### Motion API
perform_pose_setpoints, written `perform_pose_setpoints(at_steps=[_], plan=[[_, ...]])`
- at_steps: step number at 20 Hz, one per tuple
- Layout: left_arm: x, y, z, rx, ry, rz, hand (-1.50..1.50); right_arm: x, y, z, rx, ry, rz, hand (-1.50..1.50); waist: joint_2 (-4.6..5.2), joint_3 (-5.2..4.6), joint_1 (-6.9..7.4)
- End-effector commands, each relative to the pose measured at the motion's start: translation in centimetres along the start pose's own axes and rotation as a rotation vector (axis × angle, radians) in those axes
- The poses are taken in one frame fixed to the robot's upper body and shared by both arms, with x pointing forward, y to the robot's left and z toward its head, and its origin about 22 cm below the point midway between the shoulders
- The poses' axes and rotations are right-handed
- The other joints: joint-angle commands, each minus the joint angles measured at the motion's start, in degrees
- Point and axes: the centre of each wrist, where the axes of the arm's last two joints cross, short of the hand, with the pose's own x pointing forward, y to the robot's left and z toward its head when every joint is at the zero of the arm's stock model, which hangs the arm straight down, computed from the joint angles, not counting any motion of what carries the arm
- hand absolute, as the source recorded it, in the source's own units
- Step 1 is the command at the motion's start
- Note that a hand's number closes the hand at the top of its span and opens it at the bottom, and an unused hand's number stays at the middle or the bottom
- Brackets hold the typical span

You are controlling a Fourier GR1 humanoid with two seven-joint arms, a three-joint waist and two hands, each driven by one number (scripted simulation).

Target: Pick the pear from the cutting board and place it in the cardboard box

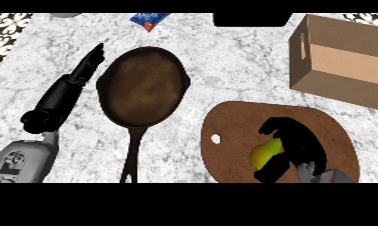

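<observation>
A yellow-green pear [265,153] lies on the brown oval cutting board [236,120] at the lower right. My right hand [299,140] is over it, fingers curled past its top and thumb under its lower side, hiding much of the fruit. The open cardboard box [336,60] stands at the upper right, beyond the board. My left hand [77,77] stretches out straight at the left, beside the pan, holding nothing.
A dark cast-iron frying pan [144,85] sits in the middle, its handle pointing toward the lower edge. A blue packet [150,19] lies at the far edge, with a black object [251,19] to its right.
</observation>
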Motion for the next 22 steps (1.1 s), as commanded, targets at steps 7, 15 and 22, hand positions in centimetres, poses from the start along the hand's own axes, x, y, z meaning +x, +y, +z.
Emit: perform_pose_setpoints(at_steps=[7,15,22], plan=[[0.4,-0.9,-0.2,-0.012,-0.017,0.007,0.0,0.3,0.7,2.1,-0.007,-0.505,0.321,1.5,0.14,0.3,1.13],[-0.3,0.0,-0.2,-0.003,-0.002,0.011,0.0,0.2,-1.0,6.1,-0.003,-1.253,0.574,1.5,0.17,0.45,0.19],[-0.8,-0.2,0.7,0.034,0.014,-0.019,0.0,-3.4,-8.2,5.9,-0.305,-1.464,0.598,1.5,0.09,0.27,-1.34]])
